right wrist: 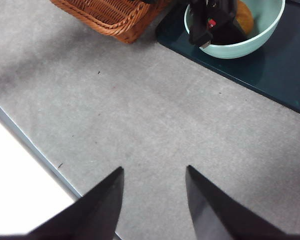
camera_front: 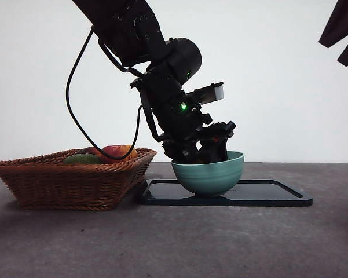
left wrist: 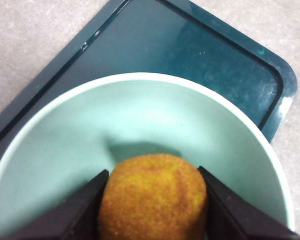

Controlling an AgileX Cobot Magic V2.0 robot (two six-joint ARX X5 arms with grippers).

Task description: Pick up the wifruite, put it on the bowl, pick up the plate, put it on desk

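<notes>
- Far left on the table [camera_front: 174, 243] there's a wicker basket [camera_front: 75, 179] with a green fruit [camera_front: 83, 158] and a red-and-yellow apple [camera_front: 117, 152] poking over the rim. A loop of black cable [camera_front: 75, 124] hangs across the fruit, so the rest of what's in there is hard to make out.
- Just right of the basket sits a dark teal plate [camera_front: 266, 196], flat and rectangular, with the mint-teal bowl [camera_front: 211, 176] standing on its left half.
- The left tool [camera_front: 211, 152] comes down at a slant from the upper left and dips inside the bowl. From the front the rim hides its tips.
- The left wrist view sorts that out: both jaws are clamped on the sides of the wifruite [left wrist: 153, 197], brownish-orange, held over the bowl's inside. Can't tell if it's touching the bottom.
- From the right wrist view the wifruite is just an orange sliver behind the left arm.
- The right tool [right wrist: 154, 200] hangs over bare table, well apart from everything, jaws spread with nothing between them. In the front view it's only black tips at the top right corner.
</notes>
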